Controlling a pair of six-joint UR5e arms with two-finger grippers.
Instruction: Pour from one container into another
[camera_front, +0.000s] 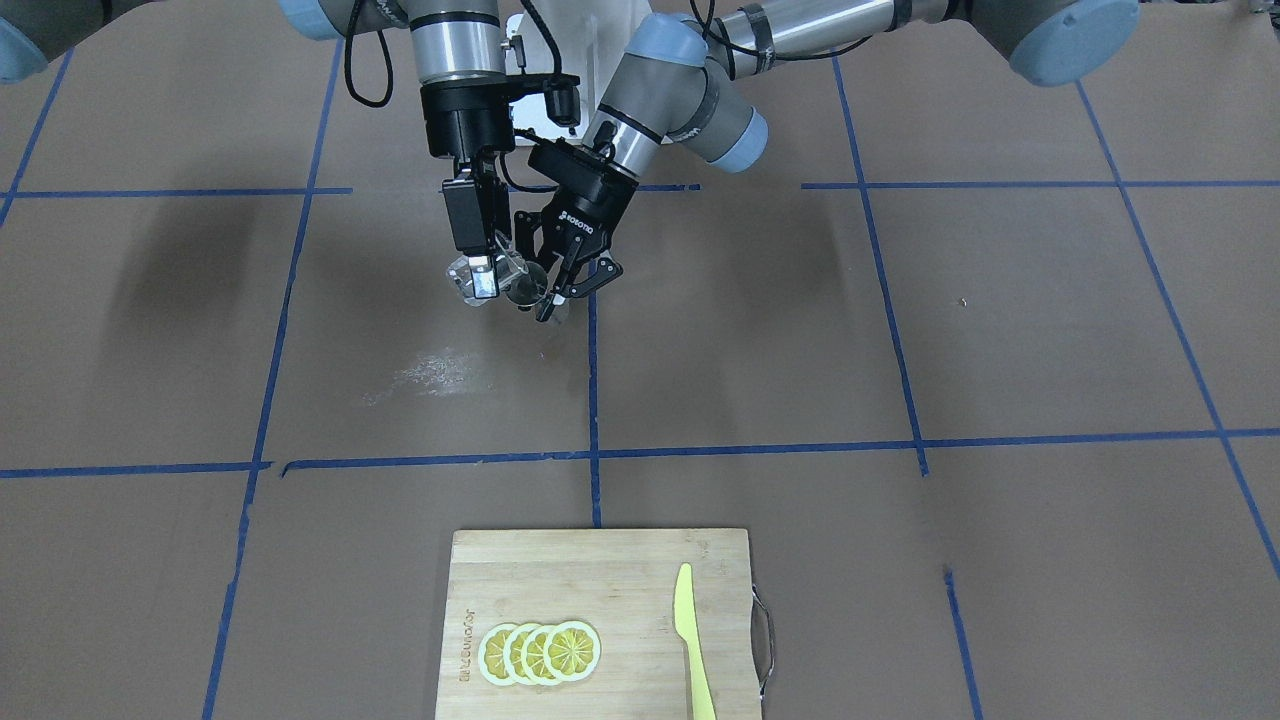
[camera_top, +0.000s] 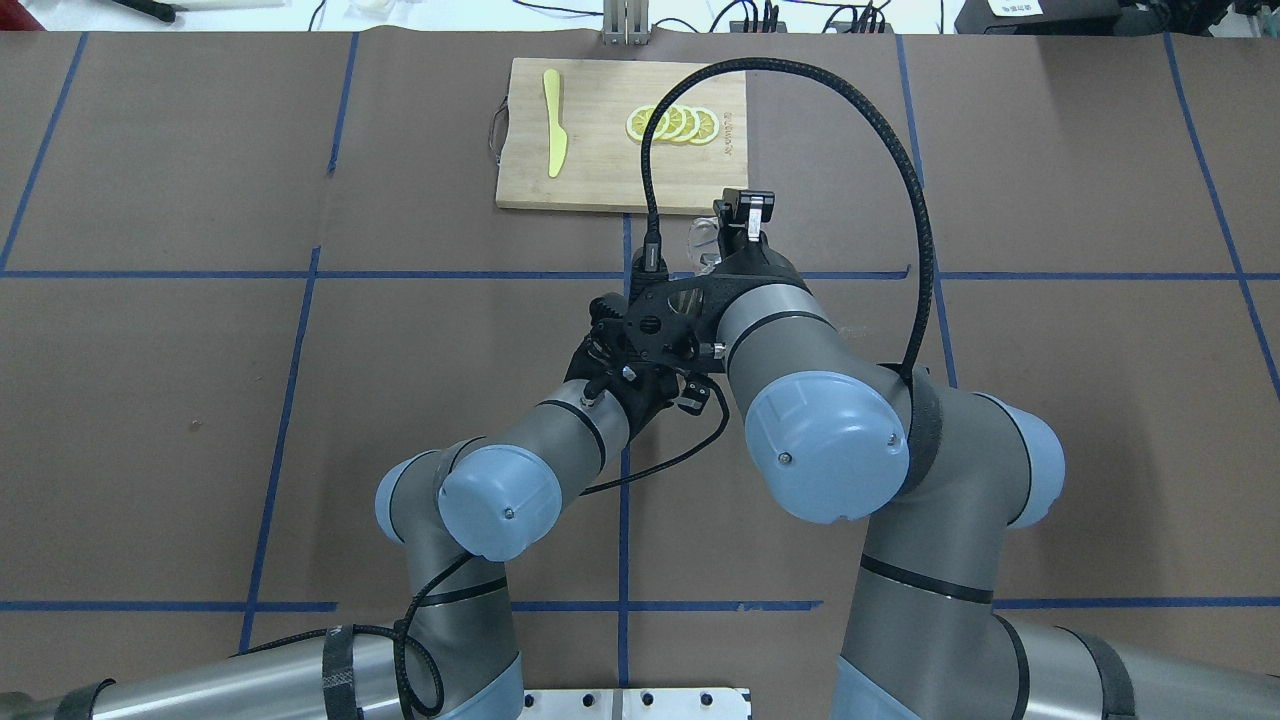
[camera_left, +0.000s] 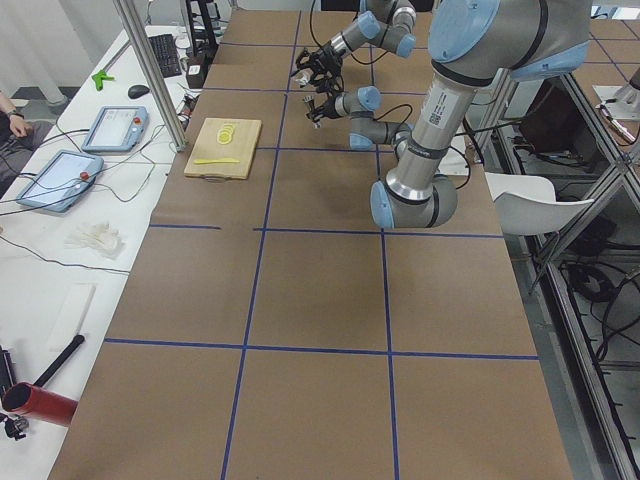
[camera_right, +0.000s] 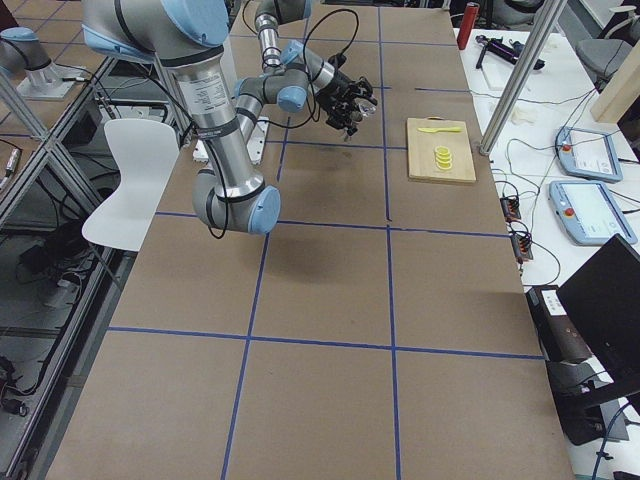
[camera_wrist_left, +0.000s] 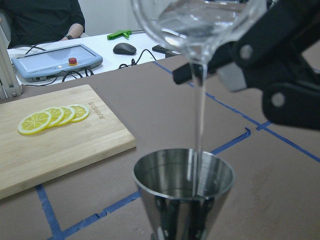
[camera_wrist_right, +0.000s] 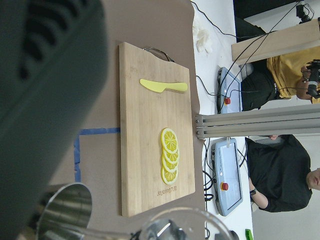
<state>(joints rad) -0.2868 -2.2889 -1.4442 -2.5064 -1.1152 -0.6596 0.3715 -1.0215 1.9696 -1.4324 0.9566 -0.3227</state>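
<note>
As you pour, liquid (camera_wrist_left: 200, 125) streams into the jigger (camera_wrist_left: 184, 200).
Right pincer (camera_front: 484, 278) clamps the glass measuring cup (camera_wrist_left: 197, 22); left pincer (camera_front: 556, 290), the jigger.

Bright, even light is falling from above, casting soft, blurred arm shadows (camera_front: 190, 260) on the table (camera_front: 900, 330) and raising a pale glare patch (camera_front: 440, 372) on its brown paper in the front view. In the left wrist view the cup (camera_wrist_left: 195, 25) is blurring at the top edge, the jigger (camera_wrist_left: 175, 210) is gleaming with reflections, and the background is going soft. In the right wrist view a dark, out-of-focus shape (camera_wrist_right: 45, 100) is filling the left side.
</note>
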